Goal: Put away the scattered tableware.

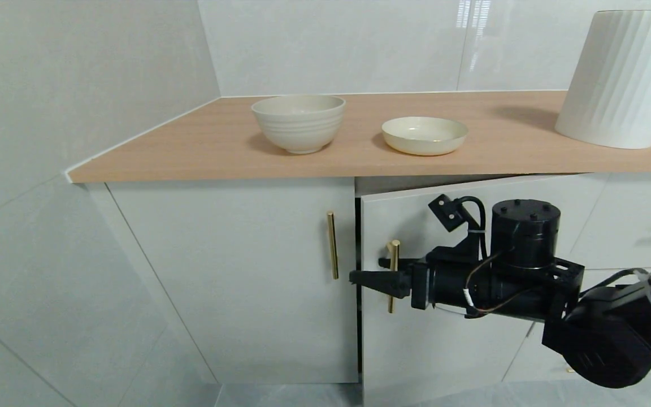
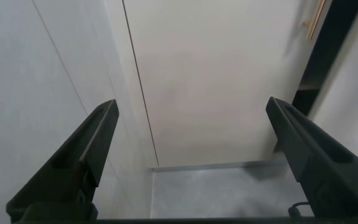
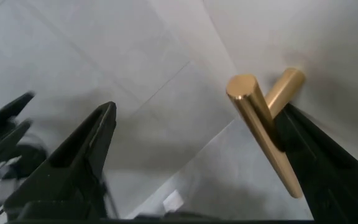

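On the wooden countertop (image 1: 201,141) stand a cream ribbed bowl (image 1: 298,122) and, to its right, a shallow cream dish (image 1: 424,134). Below them, the right cabinet door (image 1: 444,345) is slightly ajar. My right gripper (image 1: 368,271) is level with that door's gold handle (image 1: 393,275) and is open, with its fingers on either side of the bar. In the right wrist view the handle (image 3: 263,130) lies against one finger of the right gripper (image 3: 197,112). My left gripper (image 2: 191,106) hangs low and open, holding nothing, in front of the left cabinet door (image 2: 216,81).
A tall white ribbed container (image 1: 622,79) stands at the counter's right end. The left cabinet door (image 1: 235,271) is closed and has its own gold handle (image 1: 332,246). A tiled wall (image 1: 48,169) borders the left side, with grey floor (image 1: 280,395) below.
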Controlling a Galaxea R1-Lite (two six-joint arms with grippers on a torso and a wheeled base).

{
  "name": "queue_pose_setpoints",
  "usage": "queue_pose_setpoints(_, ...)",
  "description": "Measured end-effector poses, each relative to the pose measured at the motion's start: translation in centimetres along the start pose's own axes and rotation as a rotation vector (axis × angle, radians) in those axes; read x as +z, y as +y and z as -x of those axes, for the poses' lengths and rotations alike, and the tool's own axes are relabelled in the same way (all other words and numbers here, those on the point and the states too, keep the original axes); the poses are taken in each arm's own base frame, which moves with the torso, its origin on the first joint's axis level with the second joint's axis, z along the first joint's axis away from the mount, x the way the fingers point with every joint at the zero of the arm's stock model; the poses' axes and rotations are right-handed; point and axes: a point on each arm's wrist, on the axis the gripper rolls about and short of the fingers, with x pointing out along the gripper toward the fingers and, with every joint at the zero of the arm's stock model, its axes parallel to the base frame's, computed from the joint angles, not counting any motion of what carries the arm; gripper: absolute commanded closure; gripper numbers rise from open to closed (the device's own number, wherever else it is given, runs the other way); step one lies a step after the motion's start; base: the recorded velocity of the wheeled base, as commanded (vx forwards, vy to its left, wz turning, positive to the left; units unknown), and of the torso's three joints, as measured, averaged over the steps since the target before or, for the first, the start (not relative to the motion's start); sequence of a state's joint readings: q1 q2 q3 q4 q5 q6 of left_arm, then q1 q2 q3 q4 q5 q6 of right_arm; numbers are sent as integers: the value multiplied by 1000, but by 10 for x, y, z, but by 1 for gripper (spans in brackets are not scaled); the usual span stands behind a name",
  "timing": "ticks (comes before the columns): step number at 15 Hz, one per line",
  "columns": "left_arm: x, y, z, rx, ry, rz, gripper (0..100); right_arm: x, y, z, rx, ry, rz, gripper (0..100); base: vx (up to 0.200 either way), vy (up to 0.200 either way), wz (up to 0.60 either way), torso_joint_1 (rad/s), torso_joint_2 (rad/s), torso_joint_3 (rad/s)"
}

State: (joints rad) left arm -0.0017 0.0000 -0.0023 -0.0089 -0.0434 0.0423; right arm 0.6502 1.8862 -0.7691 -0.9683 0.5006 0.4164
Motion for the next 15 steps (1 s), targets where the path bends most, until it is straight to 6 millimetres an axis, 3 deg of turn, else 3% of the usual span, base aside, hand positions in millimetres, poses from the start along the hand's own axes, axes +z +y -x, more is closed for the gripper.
queue_pose_setpoints(6,6,1,1,55,-40,6,0,-4,18,32,40,17,5,0,0,0,0,0,0,0)
queue_pose_setpoints(11,54,-1,10,-127,-60,-4,0,-20,25,54,41,61,-13,0,0,0,0,0,0,0)
queue_pose_setpoints(15,101,0,-29,-243,120,28,0,-25,34,73,78,80,-18,0,0,0,0,0,0,0)
